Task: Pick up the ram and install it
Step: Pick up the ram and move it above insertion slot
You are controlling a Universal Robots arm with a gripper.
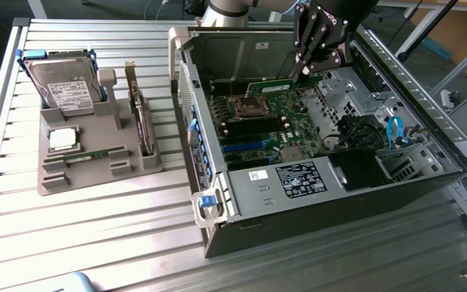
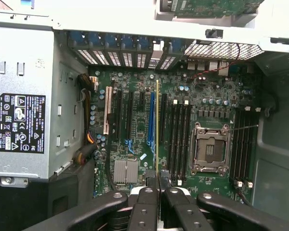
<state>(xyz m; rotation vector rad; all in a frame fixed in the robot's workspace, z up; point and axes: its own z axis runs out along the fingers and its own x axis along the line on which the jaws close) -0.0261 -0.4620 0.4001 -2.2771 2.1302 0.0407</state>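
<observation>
Wrist view, looking down into the computer case (image 2: 274, 183): shows the gripper (image 2: 157, 185) clenched on the ram (image 2: 157, 125), with black fingers (image 2: 145, 202) pressed against both faces. Seen edge-on as a thin yellowish line, hanging over the motherboard (image 2: 135, 96) inside the case, parallel to the black memory slots (image 2: 179, 134). Cannot tell from here how high above the board, nor whether touching any slot. Lies between a blue slot (image 2: 150, 120) and the processor socket (image 2: 210, 149), both inside the case, with a power supply (image 2: 26, 72) against another case wall.

Exterior view: finds the same gripper (image 1: 308, 72) reaching down into the open case (image 1: 315, 213) close to its far wall. Grips the ram (image 1: 278, 87) near one end, long edge roughly level, near the processor socket (image 1: 245, 108) on the motherboard (image 1: 266, 131). Also inside the case: the power supply (image 1: 303, 179) with a black label, and blue cables (image 1: 394, 131).

Just beside the case, toward the exterior view's left, on the slatted table (image 1: 95, 243): a grey holder tray (image 1: 95, 177) carrying a hard drive (image 1: 65, 85), a square processor chip (image 1: 61, 139), an upright expansion card (image 1: 140, 118) and a second ram stick (image 1: 83, 156) standing on its long edge.
</observation>
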